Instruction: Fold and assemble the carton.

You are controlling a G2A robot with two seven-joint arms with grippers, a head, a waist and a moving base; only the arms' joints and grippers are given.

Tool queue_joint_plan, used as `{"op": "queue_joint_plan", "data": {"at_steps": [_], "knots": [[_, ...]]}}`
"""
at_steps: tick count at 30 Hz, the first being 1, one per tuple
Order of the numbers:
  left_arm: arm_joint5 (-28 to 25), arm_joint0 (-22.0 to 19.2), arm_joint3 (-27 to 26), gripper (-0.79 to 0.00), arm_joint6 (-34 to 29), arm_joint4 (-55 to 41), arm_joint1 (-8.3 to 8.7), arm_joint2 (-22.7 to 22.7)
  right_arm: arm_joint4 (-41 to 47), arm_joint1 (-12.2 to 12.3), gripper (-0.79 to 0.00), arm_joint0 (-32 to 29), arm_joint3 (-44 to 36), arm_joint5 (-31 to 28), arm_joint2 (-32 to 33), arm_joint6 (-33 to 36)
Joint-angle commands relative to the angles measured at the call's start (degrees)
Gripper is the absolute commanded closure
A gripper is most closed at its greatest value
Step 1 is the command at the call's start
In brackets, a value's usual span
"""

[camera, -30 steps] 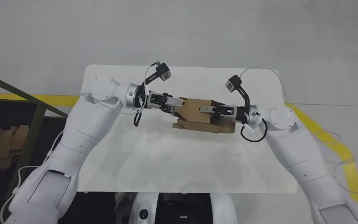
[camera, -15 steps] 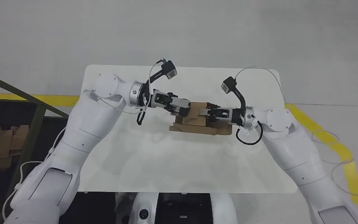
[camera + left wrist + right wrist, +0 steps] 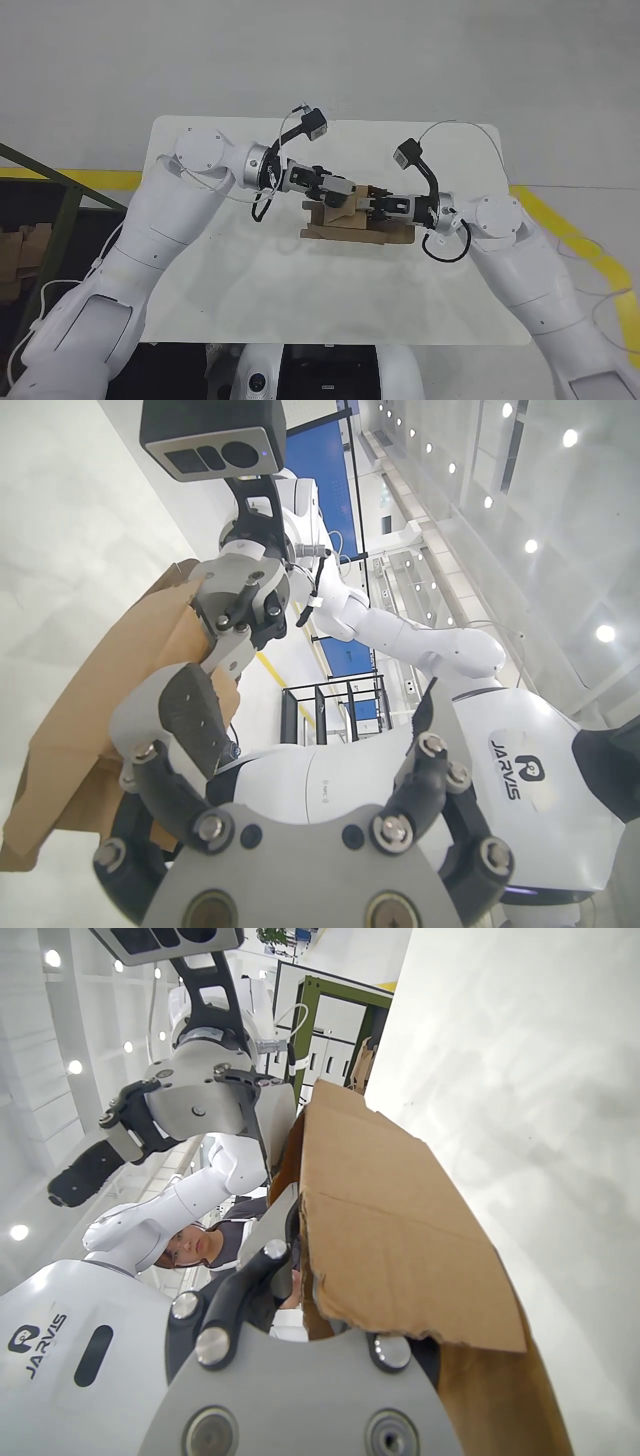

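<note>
At the middle of the worktop (image 3: 250, 290), the half-raised carton (image 3: 340, 233) sits between both arms. The right claw (image 3: 374, 207) pinches the edge of one brown panel. The left claw (image 3: 343, 192) is spread wide, with one pad against the opposite flap and the other out in the air. To fold well, the right should probably act as a firm anchor while the left pushes its flap along the crease, so the thin board bends squarely without tearing or sliding.

The carton (image 3: 400, 1238) ran past the right wrist view's edge and hid one finger of the right gripper (image 3: 300, 1213), apparently pinching it.
</note>
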Motion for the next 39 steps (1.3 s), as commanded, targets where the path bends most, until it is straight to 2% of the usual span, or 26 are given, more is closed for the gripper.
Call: {"op": "queue_joint_plan", "data": {"at_steps": [1,10,15,30,39], "knots": [[-0.4,0.4,-0.1,-0.785,-0.1,-0.4,0.13,-0.6,0.3,0.1,0.000,-0.2,0.2,-0.3,0.5,0.0],[-1.7,4.5,-1.8,-0.785,-0.5,-2.0,1.34,-5.1,1.3,0.8,0.000,-2.4,-0.1,-1.1,4.2,0.3],[-1.4,5.9,-2.3,-0.785,-0.2,-1.7,1.67,-6.0,1.7,1.0,0.000,-3.7,-1.3,-1.1,5.5,0.7],[-0.9,6.0,-0.8,-0.785,1.6,-1.0,1.85,-7.1,2.9,1.0,0.000,-4.8,-4.2,-1.0,4.9,4.9],[-0.4,5.8,-0.9,-0.785,1.9,-0.7,1.80,-7.0,2.1,0.5,0.000,-3.5,-4.6,-0.5,2.6,6.0]]}}
